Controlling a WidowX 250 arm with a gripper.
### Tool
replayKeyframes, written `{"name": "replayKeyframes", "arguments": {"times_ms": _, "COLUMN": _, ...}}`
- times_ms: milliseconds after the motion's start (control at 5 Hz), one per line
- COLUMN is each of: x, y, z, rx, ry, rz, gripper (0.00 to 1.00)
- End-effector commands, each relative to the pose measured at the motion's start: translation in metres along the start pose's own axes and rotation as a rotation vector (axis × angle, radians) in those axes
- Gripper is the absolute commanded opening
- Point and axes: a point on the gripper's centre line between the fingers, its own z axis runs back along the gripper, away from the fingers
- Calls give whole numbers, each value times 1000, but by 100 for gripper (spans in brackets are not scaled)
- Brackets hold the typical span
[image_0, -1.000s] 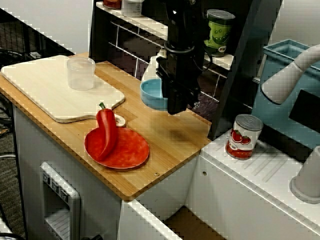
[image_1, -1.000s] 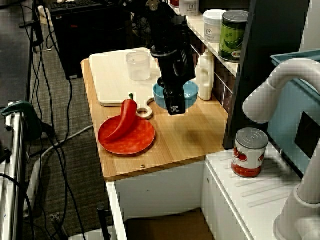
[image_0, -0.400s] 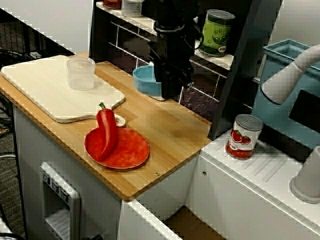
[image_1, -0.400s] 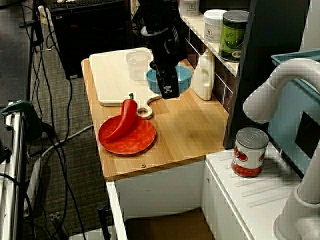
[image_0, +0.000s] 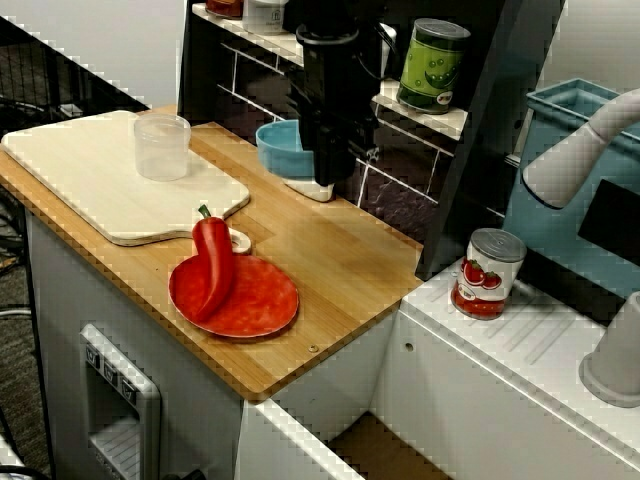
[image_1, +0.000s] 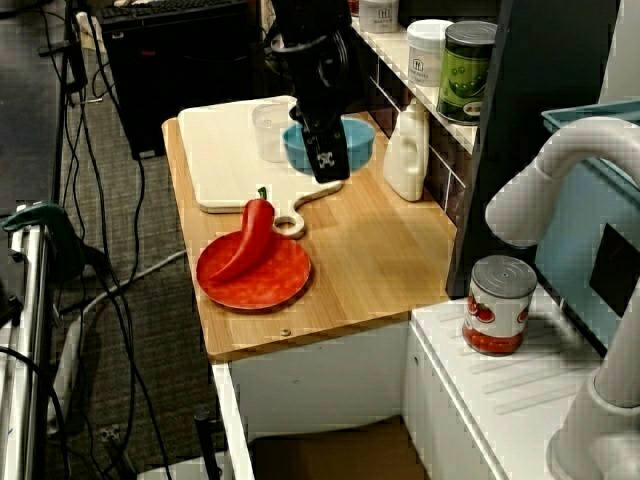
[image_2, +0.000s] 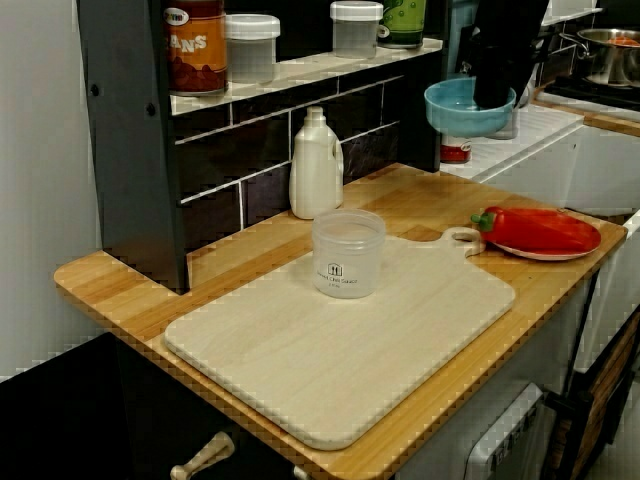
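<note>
In the front view my gripper (image_0: 324, 178) is shut on the rim of a blue bowl (image_0: 279, 150) and holds it in the air above the wooden counter (image_0: 340, 270). In the high view from the counter's end, the bowl (image_1: 359, 140) hangs by the handle end of the pale cutting board (image_1: 225, 150), next to a clear plastic cup (image_1: 274, 130). The low view along the counter shows the bowl (image_2: 453, 108) well above the surface, with the gripper (image_2: 491, 96) on its right rim. A white bottle (image_1: 407, 150) stands just behind.
A red pepper (image_0: 212, 265) lies on a red plate (image_0: 265, 302) near the counter's front edge. A dark shelf unit (image_0: 440, 120) with cans and jars runs along the back. A tomato can (image_0: 487, 273) stands on the white drainer to the right.
The gripper has carried the blue bowl a little way up and to the left. Nothing else moved.
</note>
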Motion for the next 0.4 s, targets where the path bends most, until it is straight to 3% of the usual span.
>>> {"name": "replayKeyframes", "arguments": {"times_ms": 0, "x": 8, "y": 11, "z": 33, "rx": 20, "ry": -84, "rz": 3, "gripper": 0}}
{"name": "replayKeyframes", "arguments": {"times_ms": 200, "x": 7, "y": 15, "z": 36, "rx": 20, "ry": -84, "rz": 10, "gripper": 0}}
